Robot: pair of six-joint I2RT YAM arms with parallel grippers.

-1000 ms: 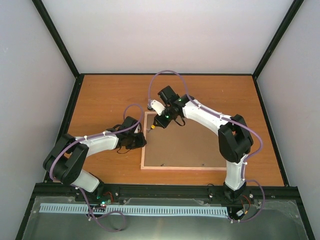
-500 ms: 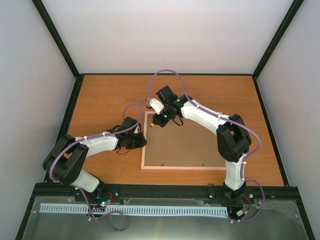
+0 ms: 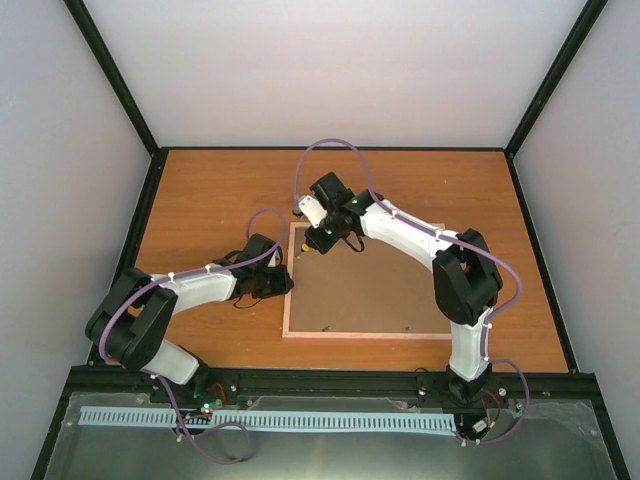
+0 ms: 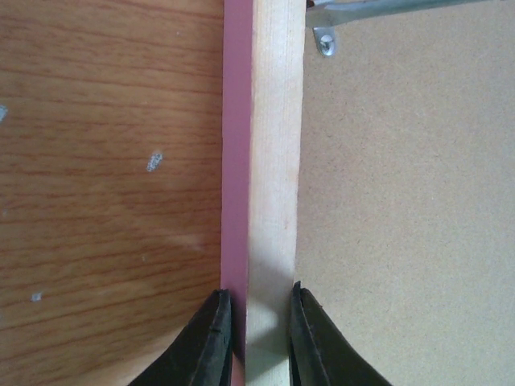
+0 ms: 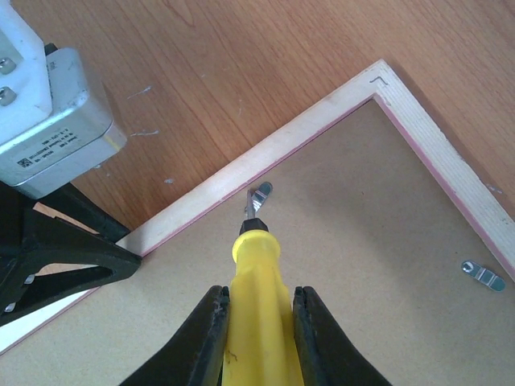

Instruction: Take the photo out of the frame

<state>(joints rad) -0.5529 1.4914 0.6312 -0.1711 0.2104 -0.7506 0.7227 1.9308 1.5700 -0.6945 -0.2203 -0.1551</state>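
Observation:
The pink frame (image 3: 360,337) lies face down on the table with its brown backing board (image 3: 375,290) up. The photo is hidden under the board. My left gripper (image 3: 285,281) is shut across the frame's left rail; in the left wrist view its jaws (image 4: 256,322) pinch the pink and pale wood rail (image 4: 273,161). My right gripper (image 3: 319,240) is over the frame's far left corner, shut on a yellow screwdriver (image 5: 257,305). The blade tip rests at a small metal tab (image 5: 260,195) on the board beside the rail (image 5: 217,186).
A second metal tab (image 5: 484,275) sits on the board near the far rail, and one shows in the left wrist view (image 4: 324,42). The wooden table (image 3: 200,200) is walled by white panels with black posts. The left wrist body (image 5: 48,121) is close to the right gripper.
My right gripper with the screwdriver has edged a little left and farther, toward the frame's far left corner. The left gripper has held still on the rail.

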